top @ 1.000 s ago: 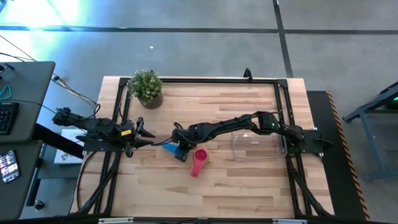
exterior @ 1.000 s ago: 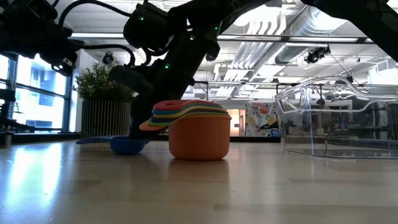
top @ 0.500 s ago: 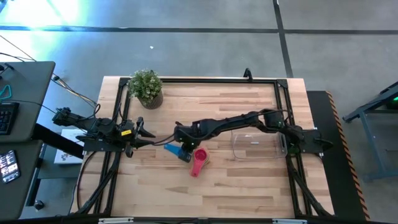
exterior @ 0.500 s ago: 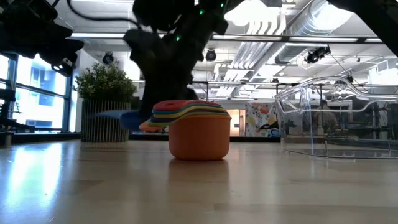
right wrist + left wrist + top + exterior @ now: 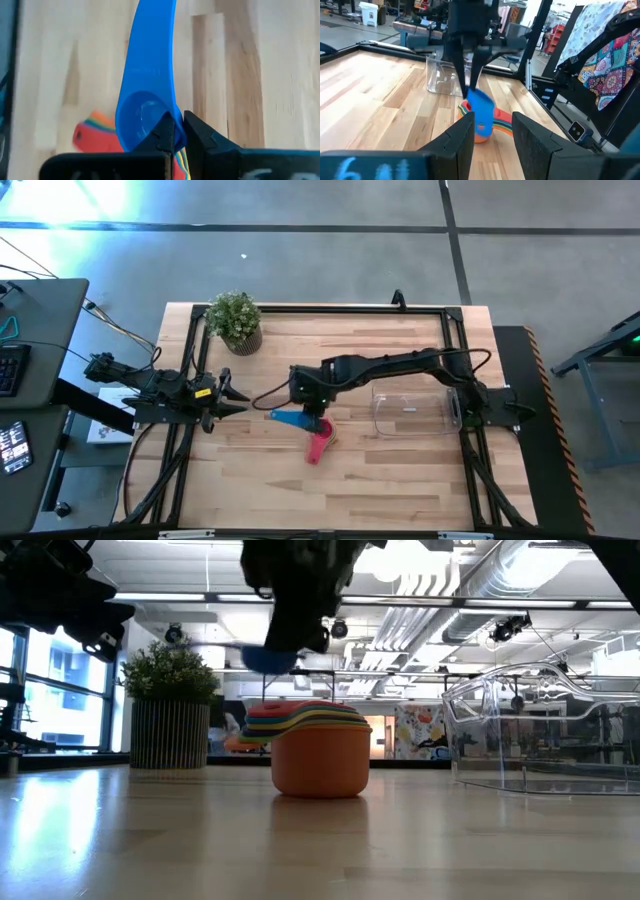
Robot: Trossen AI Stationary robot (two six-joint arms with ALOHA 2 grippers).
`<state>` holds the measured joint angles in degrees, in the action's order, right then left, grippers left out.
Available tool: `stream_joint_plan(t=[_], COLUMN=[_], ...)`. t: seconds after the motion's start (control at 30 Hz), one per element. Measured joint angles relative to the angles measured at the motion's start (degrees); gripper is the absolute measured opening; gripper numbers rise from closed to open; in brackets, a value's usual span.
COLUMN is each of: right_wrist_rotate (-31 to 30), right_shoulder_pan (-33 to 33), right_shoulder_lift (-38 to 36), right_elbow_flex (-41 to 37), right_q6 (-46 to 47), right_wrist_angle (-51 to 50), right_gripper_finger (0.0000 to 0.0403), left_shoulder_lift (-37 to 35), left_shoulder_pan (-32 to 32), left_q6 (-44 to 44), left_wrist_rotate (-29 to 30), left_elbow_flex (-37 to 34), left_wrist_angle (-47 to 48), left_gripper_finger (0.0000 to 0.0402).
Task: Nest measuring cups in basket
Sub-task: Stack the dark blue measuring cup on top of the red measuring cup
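Observation:
My right gripper [image 5: 312, 412] is shut on the blue measuring cup [image 5: 288, 418], which hangs in the air just above the stack of nested cups [image 5: 320, 755]. That stack stands on its big orange bottom cup near the table's middle, magenta handle [image 5: 318, 446] pointing to the near edge. In the low view the blue cup [image 5: 268, 658] floats over the stack's left side. The clear basket [image 5: 415, 410] stands on the table to the stack's right. My left gripper [image 5: 235, 395] waits open at the table's left side. My right gripper pinches the blue cup by the wall of its bowl [image 5: 176, 116], one finger [image 5: 164, 131] seemingly inside the bowl and the other [image 5: 198, 133] outside. The fingers come from above, pointing down. The cup is lifted clear, its flat handle [image 5: 150, 45] sticking out toward the table's left.
A potted green plant [image 5: 235, 320] stands at the far left corner of the table. A black frame [image 5: 330, 310] runs round the table's edge. Bare wood lies between the stack and the near edge.
My right gripper has lifted the blue cup off the table, where it lay left of the stack, and carried it up and rightward toward the stack. It has stayed shut on the cup. The stack and basket have not moved.

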<state>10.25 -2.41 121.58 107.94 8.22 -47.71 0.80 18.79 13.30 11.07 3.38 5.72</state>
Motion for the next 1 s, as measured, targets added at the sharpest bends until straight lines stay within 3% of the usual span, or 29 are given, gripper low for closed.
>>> stream_joint_plan(t=[0.13,0.5,1.0], right_wrist_rotate=[3.6,5.1,-2.2], right_shoulder_pan=[0.4,-2.1,-8.5], right_shoulder_lift=[-1.7,-2.1,-2.1], right_elbow_flex=[0.0,0.0,0.0], right_q6=[-8.9,-35.8,-63.6], right_wrist_angle=[-2.9,-11.8,-10.7], right_gripper_finger=[0.0007,0.0009,0.0011], left_shoulder_lift=[0.0,0.0,0.0], left_shoulder_pan=[0.0,0.0,0.0], left_q6=[0.0,0.0,0.0], left_wrist_rotate=[0.0,0.0,0.0], left_elbow_flex=[0.0,0.0,0.0], left_wrist_angle=[0.0,0.0,0.0], left_gripper_finger=[0.0122,0.0122,0.0122])
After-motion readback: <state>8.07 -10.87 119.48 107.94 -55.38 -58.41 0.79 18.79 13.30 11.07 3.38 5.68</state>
